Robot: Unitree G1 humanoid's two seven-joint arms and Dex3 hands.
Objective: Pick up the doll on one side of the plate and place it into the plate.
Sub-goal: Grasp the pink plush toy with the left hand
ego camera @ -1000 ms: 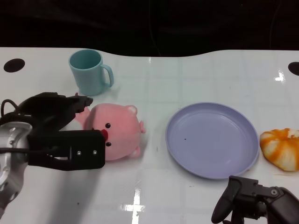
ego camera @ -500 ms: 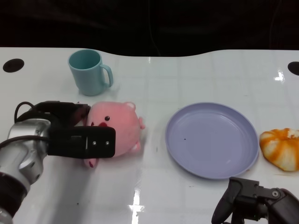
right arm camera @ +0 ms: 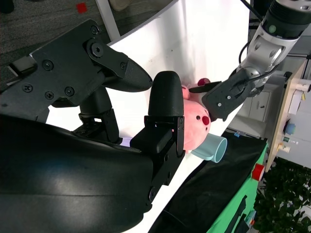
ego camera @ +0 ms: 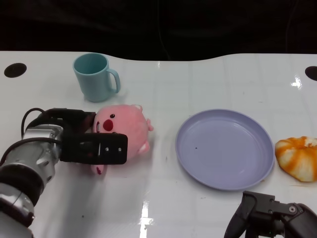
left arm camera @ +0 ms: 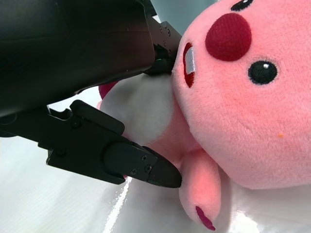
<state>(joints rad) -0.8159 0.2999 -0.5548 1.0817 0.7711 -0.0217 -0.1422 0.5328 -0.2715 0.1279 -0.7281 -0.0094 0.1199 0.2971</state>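
Pink and soft, the doll is lying on the white tabletop on the side of the plate where the teal cup is also standing, near the plate but not touching it. The left hand is open around the doll: in the head view its black fingers are covering the near side of the body, and in the left wrist view one finger is pressing under the white belly while another part of the hand is sitting against the head. The doll's face is pointing up and towards the robot, and its body is extending from the hand towards the plate. So the plate is lying straight beyond the doll, on the side away from the left hand, and I judge that the coming move is needing a lift and a sideways carry in that direction. The right hand is waiting at the near edge of the plate, holding nothing with its fingers closed. It is closer to the plate, but the left hand is the one about to grasp the doll. An orange and white object is resting on the far side of the plate from the doll.
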